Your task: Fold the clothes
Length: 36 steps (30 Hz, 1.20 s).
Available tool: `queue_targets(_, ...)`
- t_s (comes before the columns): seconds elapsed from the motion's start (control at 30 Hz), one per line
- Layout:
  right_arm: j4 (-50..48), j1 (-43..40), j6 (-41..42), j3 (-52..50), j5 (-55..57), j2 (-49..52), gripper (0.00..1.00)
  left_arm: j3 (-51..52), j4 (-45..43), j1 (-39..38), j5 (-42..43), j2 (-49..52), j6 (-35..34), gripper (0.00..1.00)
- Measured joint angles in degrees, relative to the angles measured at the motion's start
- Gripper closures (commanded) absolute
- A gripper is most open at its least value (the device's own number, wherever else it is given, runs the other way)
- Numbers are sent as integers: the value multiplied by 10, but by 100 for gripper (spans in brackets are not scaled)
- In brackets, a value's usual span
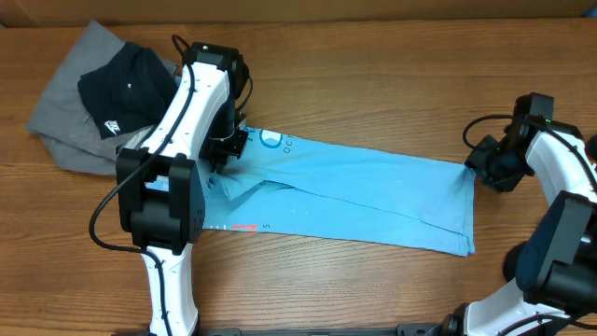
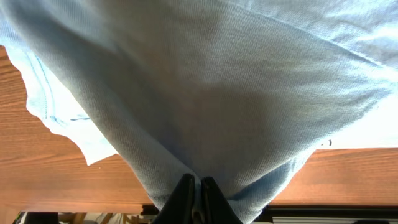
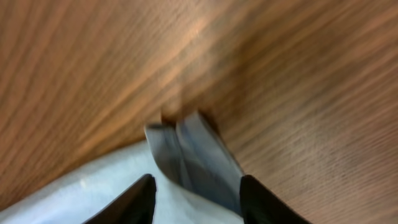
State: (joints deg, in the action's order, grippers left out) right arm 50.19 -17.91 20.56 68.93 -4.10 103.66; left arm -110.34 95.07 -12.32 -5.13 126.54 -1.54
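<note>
While the left claw (image 2: 194,184) pinches the blue shirt (image 1: 373,191), its teal print (image 1: 271,141) unreadable, the right claw (image 3: 197,182) gapes.

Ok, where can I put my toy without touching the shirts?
Bare wood lies behind the blue shirt, up to the far table edge, and in front of it along the near edge. The far-left corner is crowded with the grey shirt and black shirt.
</note>
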Motion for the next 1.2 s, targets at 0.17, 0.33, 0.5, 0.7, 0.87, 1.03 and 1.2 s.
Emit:
queue_targets(0.17,-20,3,4,0,6,2,67,0,-5,0,0,0,0,93)
queue_targets(0.33,-9,12,8,0,5,16,60,0,-6,0,0,0,0,93)
queue_targets(0.5,-9,19,5,-1,5,24,66,0,-8,0,0,0,0,93)
queue_targets(0.7,-32,23,4,-2,5,24,68,0,-9,0,0,0,0,93)
queue_targets(0.87,-41,23,0,-2,5,24,84,0,-10,0,0,0,0,93)
queue_targets(1.03,-45,23,9,-3,16,24,96,0,-14,0,0,0,0,93)
queue_targets(1.2,-35,17,50,-3,37,24,96,0,-14,0,0,0,0,93)
